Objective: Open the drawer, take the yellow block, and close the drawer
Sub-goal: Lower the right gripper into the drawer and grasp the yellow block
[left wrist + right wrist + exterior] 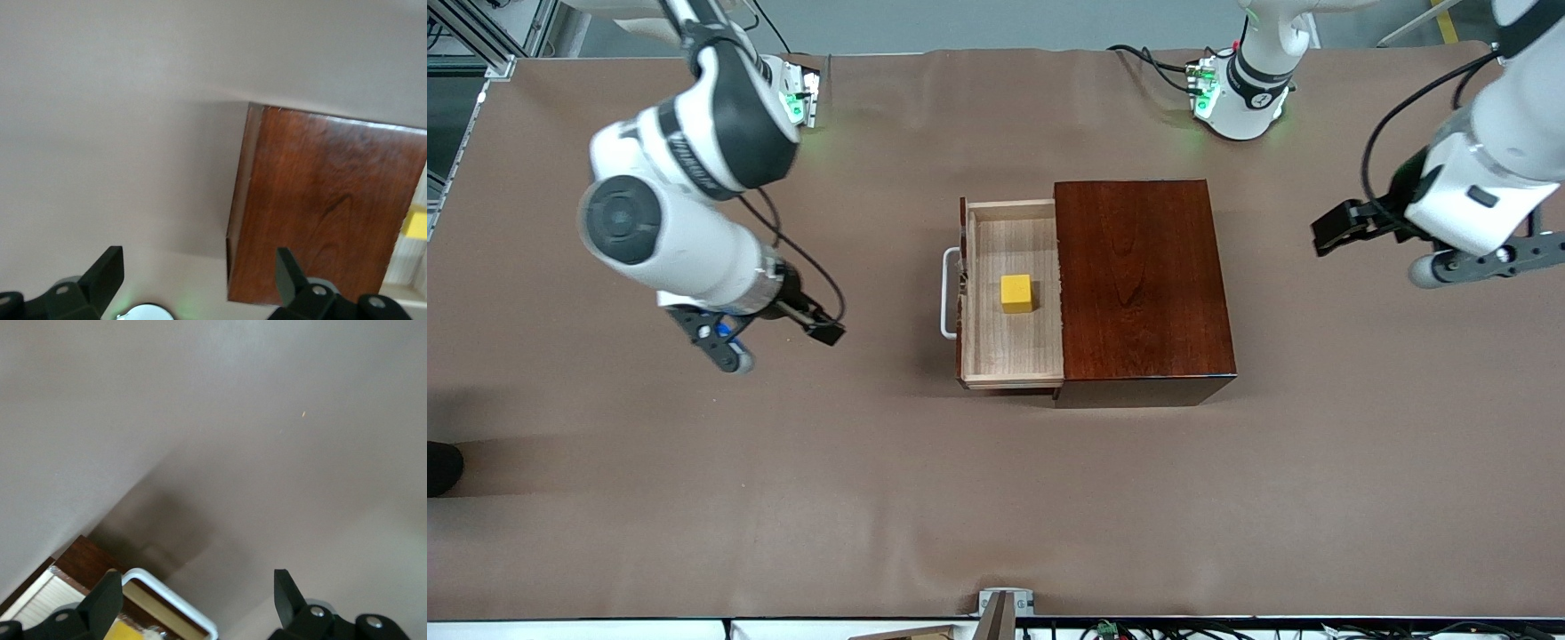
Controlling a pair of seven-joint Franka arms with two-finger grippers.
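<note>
The drawer (pixel 1014 356) stands pulled out of the dark reddish-brown wooden box (pixel 1143 284), toward the right arm's end of the table. Its white handle (pixel 948 293) shows in the right wrist view too, handle (pixel 175 600). The yellow block (pixel 1016 293) sits on the drawer's pale floor; one edge of the block (pixel 415 222) shows in the left wrist view. My right gripper (pixel 824 332) hangs open and empty over the table beside the handle; gripper (pixel 198 593). My left gripper (pixel 1336 233) waits open over the table past the box's closed end; gripper (pixel 200 275), box (pixel 320 200).
Brown covering (pixel 694 498) spreads over the whole table. The right arm's base (pixel 796 93) and the left arm's base (pixel 1236 98) stand at the edge farthest from the front camera. A small bracket (pixel 1005 604) sits at the nearest edge.
</note>
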